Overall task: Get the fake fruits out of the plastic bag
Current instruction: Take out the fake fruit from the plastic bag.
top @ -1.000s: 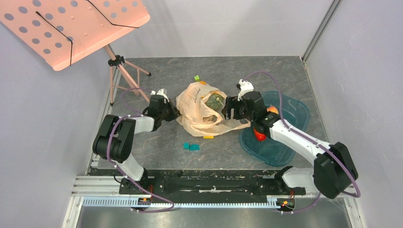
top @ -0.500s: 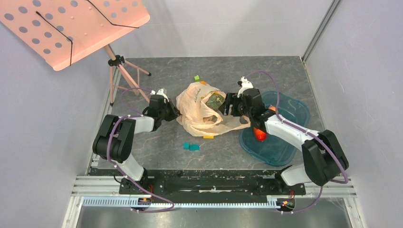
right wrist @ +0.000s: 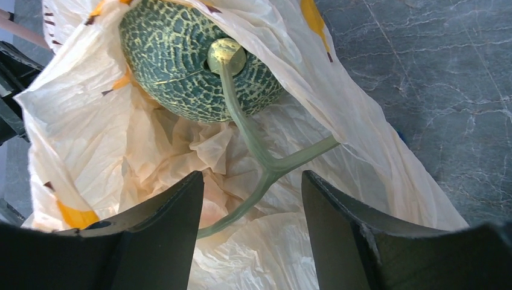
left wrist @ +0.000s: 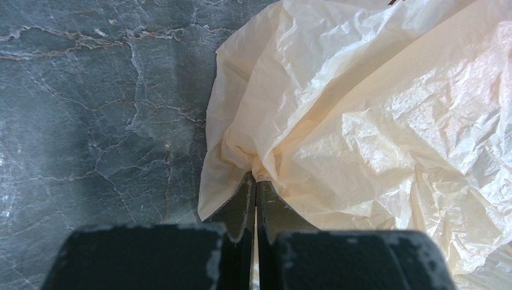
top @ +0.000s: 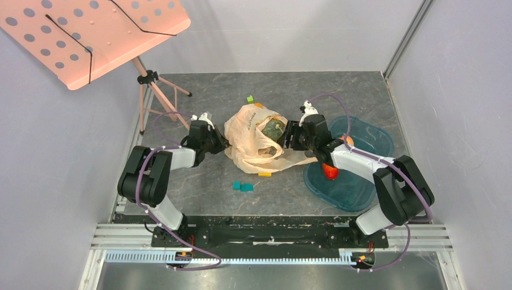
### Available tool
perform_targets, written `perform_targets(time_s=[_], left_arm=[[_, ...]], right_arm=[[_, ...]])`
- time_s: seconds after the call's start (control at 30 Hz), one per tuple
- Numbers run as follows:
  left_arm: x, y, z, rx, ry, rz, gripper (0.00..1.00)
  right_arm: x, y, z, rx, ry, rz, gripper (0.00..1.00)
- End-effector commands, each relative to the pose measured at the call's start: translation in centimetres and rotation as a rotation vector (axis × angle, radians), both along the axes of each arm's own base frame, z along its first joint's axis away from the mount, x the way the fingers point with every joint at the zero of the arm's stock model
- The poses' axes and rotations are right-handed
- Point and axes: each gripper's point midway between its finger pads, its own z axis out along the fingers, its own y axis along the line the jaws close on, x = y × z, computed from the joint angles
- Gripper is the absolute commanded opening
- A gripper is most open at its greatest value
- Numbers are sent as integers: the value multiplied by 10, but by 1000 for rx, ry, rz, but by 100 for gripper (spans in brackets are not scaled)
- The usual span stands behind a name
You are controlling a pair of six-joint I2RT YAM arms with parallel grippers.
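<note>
The green netted melon (right wrist: 199,66) sits in the mouth of the plastic bag (right wrist: 151,157). Its T-shaped stem (right wrist: 265,163) points towards our right gripper (right wrist: 252,179), whose jaws stand apart and empty just short of it. The orange-red fruit (top: 329,171) lies outside the bag, at the left edge of the teal tray (top: 362,190). Our left gripper (left wrist: 255,181) is pinched tight on a fold at the bag's left side, low over the counter (left wrist: 90,90). We judge the melon is next. We should close the right gripper on the thin stem and keep loose film out of the jaws while the left side anchors the bag. The bag carries orange printed marks, but we can read no writing on it.
</note>
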Motion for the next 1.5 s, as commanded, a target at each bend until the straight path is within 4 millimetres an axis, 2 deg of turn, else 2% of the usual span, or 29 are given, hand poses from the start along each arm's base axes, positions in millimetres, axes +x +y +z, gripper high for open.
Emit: perform_targets(time_s=[0.0, 0.17, 0.27, 0.43, 0.8, 1.0, 1.33, 1.47], left_arm=[[11, -4, 11, -43, -30, 8, 2], [11, -3, 11, -41, -32, 10, 2], [11, -3, 11, -45, -30, 8, 2], [11, -3, 13, -46, -34, 8, 2], [10, -2, 13, -45, -32, 10, 2], [11, -2, 14, -51, -32, 16, 2], [13, -2, 17, -60, -36, 25, 2], [13, -1, 17, -57, -35, 29, 2]], right_arm=[[17, 5, 10, 31, -37, -27, 62], [22, 6, 7, 29, -36, -39, 55], [25, 4, 8, 18, -46, -51, 47], [27, 0, 13, -3, -65, -55, 40], [23, -7, 36, -27, -131, -47, 1], [10, -4, 58, -14, -166, 5, 0], [-35, 42, 94, 61, -194, 362, 0], [-56, 51, 100, 91, -179, 482, 0]])
